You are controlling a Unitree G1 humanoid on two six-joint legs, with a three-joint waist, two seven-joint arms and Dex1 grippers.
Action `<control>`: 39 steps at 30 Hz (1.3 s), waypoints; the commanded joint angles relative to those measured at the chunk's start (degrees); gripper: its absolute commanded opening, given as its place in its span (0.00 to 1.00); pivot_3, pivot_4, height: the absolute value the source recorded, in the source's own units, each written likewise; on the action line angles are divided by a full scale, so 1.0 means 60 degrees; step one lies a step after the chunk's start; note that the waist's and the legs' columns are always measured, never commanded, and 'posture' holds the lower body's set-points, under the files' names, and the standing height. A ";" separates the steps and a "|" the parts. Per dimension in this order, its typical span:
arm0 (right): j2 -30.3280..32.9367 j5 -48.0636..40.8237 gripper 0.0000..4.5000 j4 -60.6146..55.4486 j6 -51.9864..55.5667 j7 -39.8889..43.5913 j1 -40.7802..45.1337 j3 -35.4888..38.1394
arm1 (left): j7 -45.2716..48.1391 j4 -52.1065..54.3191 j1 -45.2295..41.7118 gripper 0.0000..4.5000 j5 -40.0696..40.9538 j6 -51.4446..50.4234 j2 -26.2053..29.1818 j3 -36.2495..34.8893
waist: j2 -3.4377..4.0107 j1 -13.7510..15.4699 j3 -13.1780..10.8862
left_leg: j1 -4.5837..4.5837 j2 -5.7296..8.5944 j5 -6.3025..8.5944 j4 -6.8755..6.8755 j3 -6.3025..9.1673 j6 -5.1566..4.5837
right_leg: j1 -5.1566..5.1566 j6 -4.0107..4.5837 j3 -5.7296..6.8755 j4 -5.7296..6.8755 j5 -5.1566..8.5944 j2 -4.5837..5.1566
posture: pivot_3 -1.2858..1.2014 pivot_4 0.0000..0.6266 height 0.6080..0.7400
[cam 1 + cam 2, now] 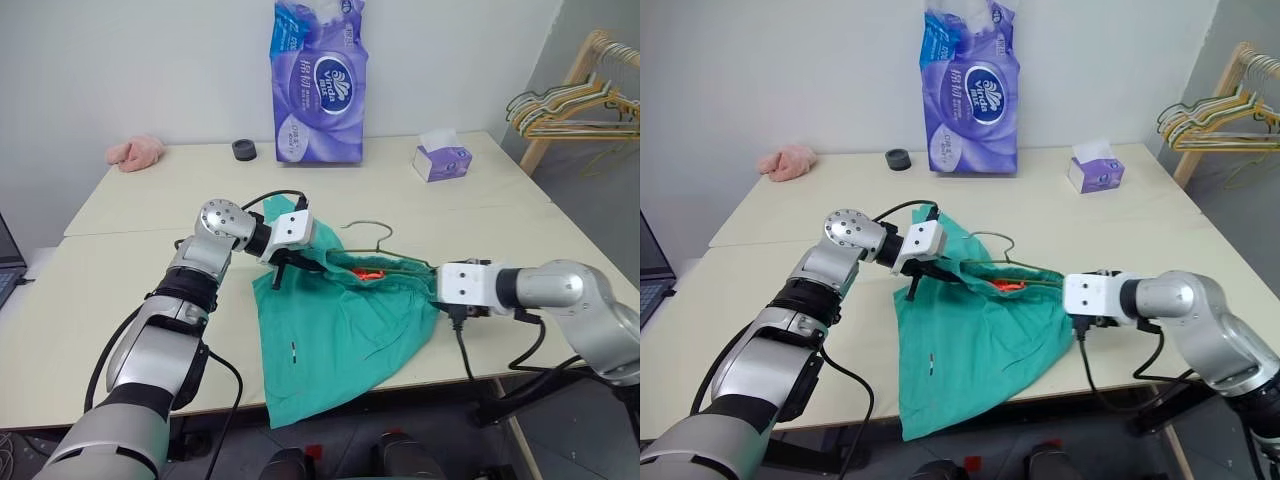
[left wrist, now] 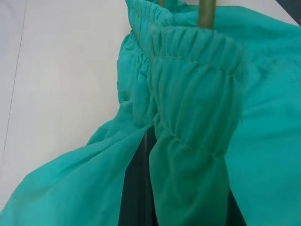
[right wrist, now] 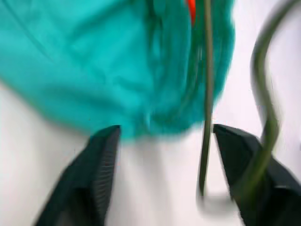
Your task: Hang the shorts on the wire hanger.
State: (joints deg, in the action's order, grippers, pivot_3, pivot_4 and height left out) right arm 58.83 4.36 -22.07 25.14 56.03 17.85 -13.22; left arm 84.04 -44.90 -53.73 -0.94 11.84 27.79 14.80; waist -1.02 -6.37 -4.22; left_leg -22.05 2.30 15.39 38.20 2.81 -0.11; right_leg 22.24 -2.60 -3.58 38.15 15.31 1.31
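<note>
Teal shorts (image 1: 340, 330): keep your left gripper (image 1: 283, 262) clamped on the waistband.
Right gripper (image 3: 164, 155): jaws apart; let go of the wire hanger (image 1: 372, 243).

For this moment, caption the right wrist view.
Open right gripper facing the shorts and wire hanger on the table.

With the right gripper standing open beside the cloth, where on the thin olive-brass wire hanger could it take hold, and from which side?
Probably the bare end of the thin olive-brass wire hanger poking out of the teal-green cloth shorts on the robot's right. The open right gripper already straddles that wire, so closing in from the right looks simplest. The curved hook is free too, but lies farther off. The left gripper is shut on the gathered waistband.
</note>
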 commanded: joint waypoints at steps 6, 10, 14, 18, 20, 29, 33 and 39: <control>-0.3224 -0.2378 0.83 -0.0737 0.3895 -0.1836 -0.1697 0.2493 | -0.0114 0.0278 -0.0031 0.00 0.0032 0.0011 0.0240 -0.0121 | -0.0028 0.0002 0.0018 | 0.0009 -0.0006 0.0000 -0.0001 0.0009 0.0000 | 0.0004 0.0001 -0.0004 0.0040 0.0001 -0.0005 | 0.46 0.06 1.00; -0.4440 -0.2811 0.83 -0.0720 0.4622 -0.2671 -0.1755 0.2554 | -0.0091 0.0185 -0.0100 0.00 0.0018 0.0040 0.0303 -0.0115 | -0.0028 0.0007 0.0018 | 0.0011 -0.0001 0.0000 0.0006 0.0012 0.0001 | 0.0010 -0.0005 -0.0002 0.0066 0.0008 -0.0001 | 0.46 0.06 1.00; -0.5110 -0.2873 0.83 -0.0203 0.4693 -0.3374 -0.1465 0.2548 | -0.0110 0.0166 -0.0120 0.00 0.0002 0.0044 0.0345 -0.0117 | -0.0028 0.0004 0.0018 | 0.0011 0.0002 0.0000 0.0013 0.0010 0.0001 | 0.0010 -0.0005 -0.0004 0.0069 0.0008 0.0000 | 0.46 0.06 1.00; -0.5322 -0.3003 0.83 0.0050 0.4800 -0.3752 -0.1222 0.2625 | -0.0130 0.0193 -0.0099 0.00 0.0003 0.0034 0.0374 -0.0124 | -0.0027 0.0000 0.0018 | 0.0012 0.0003 0.0000 0.0014 0.0011 0.0001 | 0.0011 -0.0005 -0.0002 0.0073 0.0008 0.0000 | 0.46 0.05 1.00; -0.5219 -0.3246 0.83 -0.0168 0.5222 -0.3845 -0.1142 0.3062 | -0.0143 0.0227 -0.0085 0.00 0.0015 0.0020 0.0416 -0.0149 | -0.0027 0.0013 0.0019 | 0.0012 0.0003 0.0000 0.0014 0.0013 0.0001 | 0.0011 -0.0007 0.0000 0.0073 0.0009 0.0000 | 0.47 0.05 1.00; -0.5790 -0.3737 0.79 0.0206 0.5339 -0.4238 -0.1102 0.2837 | -0.0220 0.0207 -0.0071 0.00 0.0051 0.0003 0.0441 -0.0169 | -0.0028 -0.0007 0.0020 | 0.0014 0.0001 0.0000 0.0010 0.0011 0.0001 | 0.0012 -0.0008 -0.0002 0.0078 0.0010 -0.0003 | 0.46 0.05 1.00; -0.6033 -0.3620 0.55 0.0594 0.5119 -0.4415 -0.0940 0.2545 | -0.0219 0.0154 -0.0114 0.00 0.0038 0.0002 0.0455 -0.0173 | -0.0027 -0.0013 0.0019 | 0.0014 0.0001 0.0000 0.0009 0.0012 0.0000 | 0.0013 -0.0009 -0.0002 0.0081 0.0010 -0.0004 | 0.47 0.05 1.00; -0.6083 -0.3495 0.09 0.1049 0.4830 -0.4952 -0.0634 0.2753 | -0.0146 0.0206 -0.0074 0.00 0.0061 -0.0025 0.0596 -0.0208 | -0.0027 -0.0002 0.0020 | 0.0015 0.0004 0.0000 0.0013 0.0012 0.0001 | 0.0011 -0.0009 -0.0001 0.0082 0.0010 -0.0002 | 0.47 0.04 1.00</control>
State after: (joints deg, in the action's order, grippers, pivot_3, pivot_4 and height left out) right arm 22.00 -16.59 -15.00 55.44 27.07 12.81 1.27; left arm 83.19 -44.90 -53.54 -1.17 11.66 30.27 14.79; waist -1.18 -6.38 -4.10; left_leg -21.97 2.33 15.39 38.28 2.88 -0.11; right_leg 22.31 -2.66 -3.58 38.63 15.38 1.30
